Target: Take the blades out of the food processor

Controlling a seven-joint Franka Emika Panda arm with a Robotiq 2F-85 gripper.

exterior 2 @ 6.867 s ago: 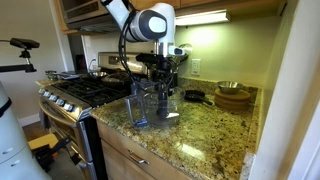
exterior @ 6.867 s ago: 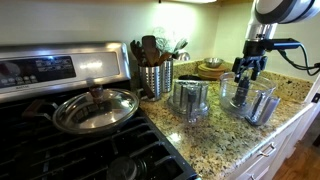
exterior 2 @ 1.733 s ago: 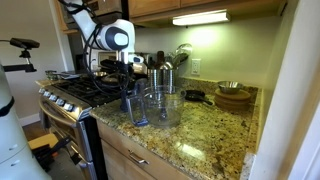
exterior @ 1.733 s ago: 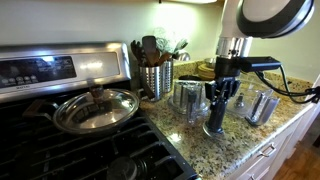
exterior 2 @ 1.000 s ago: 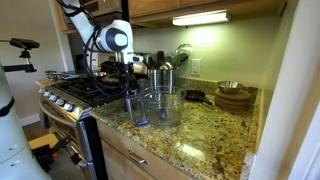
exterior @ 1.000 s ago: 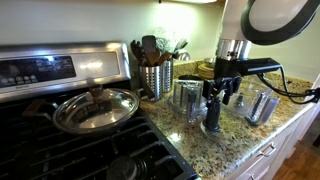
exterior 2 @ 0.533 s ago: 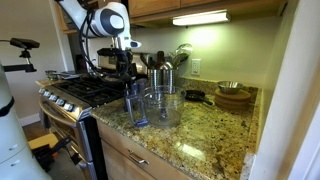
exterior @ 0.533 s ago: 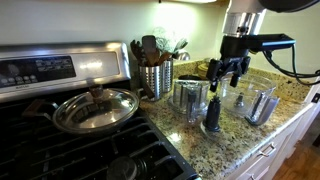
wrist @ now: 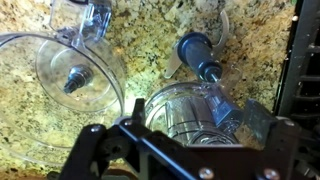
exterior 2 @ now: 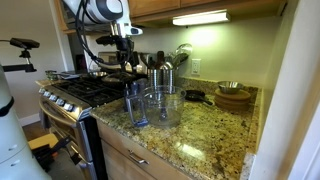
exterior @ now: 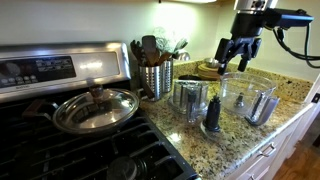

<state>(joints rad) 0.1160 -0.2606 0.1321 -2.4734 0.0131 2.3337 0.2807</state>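
Observation:
The dark blade assembly (exterior: 212,118) stands upright on the granite counter, outside the clear food processor bowl (exterior: 250,100). In the wrist view the blade (wrist: 198,55) lies right of the empty bowl (wrist: 75,75), whose centre shaft is bare, and above a clear lid part (wrist: 190,112). My gripper (exterior: 238,52) is open and empty, raised well above the counter over the bowl and blade. It also shows in an exterior view (exterior 2: 127,42) and at the bottom of the wrist view (wrist: 180,150).
The clear lid part (exterior: 190,98) stands just behind the blade. A steel utensil holder (exterior: 155,76) is at the back, and a pan with a glass lid (exterior: 95,108) sits on the stove. A steel bowl is stacked on round wooden boards at the counter's far end.
My gripper held the blade low on the counter, let it go, then rose up and away. The blade stays standing on the counter.

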